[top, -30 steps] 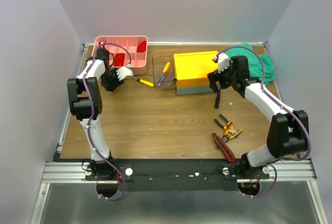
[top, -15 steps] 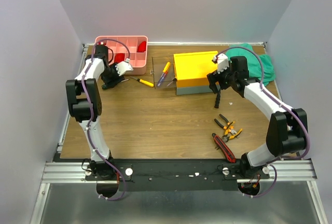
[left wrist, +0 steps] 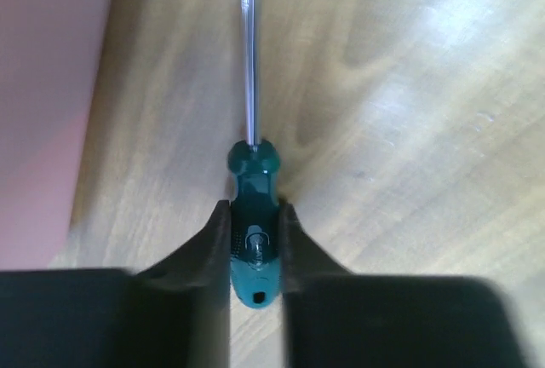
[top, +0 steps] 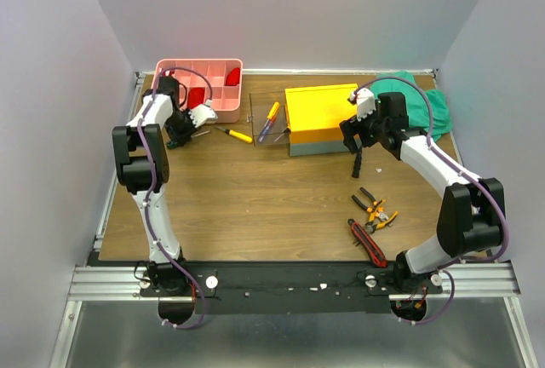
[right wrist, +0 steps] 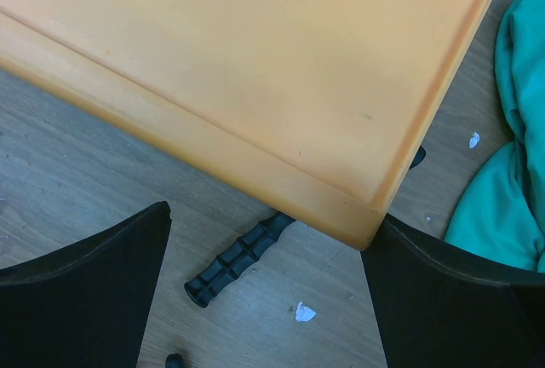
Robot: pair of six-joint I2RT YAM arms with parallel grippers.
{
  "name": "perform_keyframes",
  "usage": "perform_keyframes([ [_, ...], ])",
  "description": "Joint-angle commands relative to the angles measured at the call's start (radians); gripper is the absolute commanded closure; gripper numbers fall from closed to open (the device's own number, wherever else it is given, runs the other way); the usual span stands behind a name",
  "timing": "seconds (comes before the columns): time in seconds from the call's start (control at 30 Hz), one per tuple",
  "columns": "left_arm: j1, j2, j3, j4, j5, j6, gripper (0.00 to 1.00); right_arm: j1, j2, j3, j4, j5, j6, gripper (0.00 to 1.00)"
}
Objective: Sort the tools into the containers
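Left tool (left wrist: 255,210) pinches green-handled screwdriver (left wrist: 253,168) between its fingers (left wrist: 204,253), beside pink tray (left wrist: 43,87).

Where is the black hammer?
In the top view, the black hammer lies on the right, at the front right corner of the yellow-lidded toolbox, with the orange-and-black pliers just below it in the picture.

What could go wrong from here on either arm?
1. The left gripper pinches the green-handled screwdriver near the handle's butt, with the long shaft ahead. On lifting, it may swing down or catch the pink tray beside it.
2. The right gripper stands open astride the yellow lid at its corner, and the hammer handle lies partly under that corner. Coming down, a finger may hit the lid.
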Motion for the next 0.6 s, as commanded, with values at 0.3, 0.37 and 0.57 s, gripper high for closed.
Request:
perform_keyframes([
  [0.3, -0.141, -0.108, 0.462, -0.314, 0.641, -0.342, 1.0, 0.0, -0.001, -0.022, 0.008, -0.011, -0.02, 0.04],
  [0.37, -0.183, -0.119, 0.45, -0.119, 0.679, -0.506, 1.0, -0.002, 0.008, -0.015, 0.008, -0.016, -0.022, 0.04],
  [0.57, -0.262, -0.128, 0.33, 0.273, 0.632, -0.978, 1.0, 0.0, 0.006, -0.001, 0.004, -0.009, -0.029, 0.04],
])
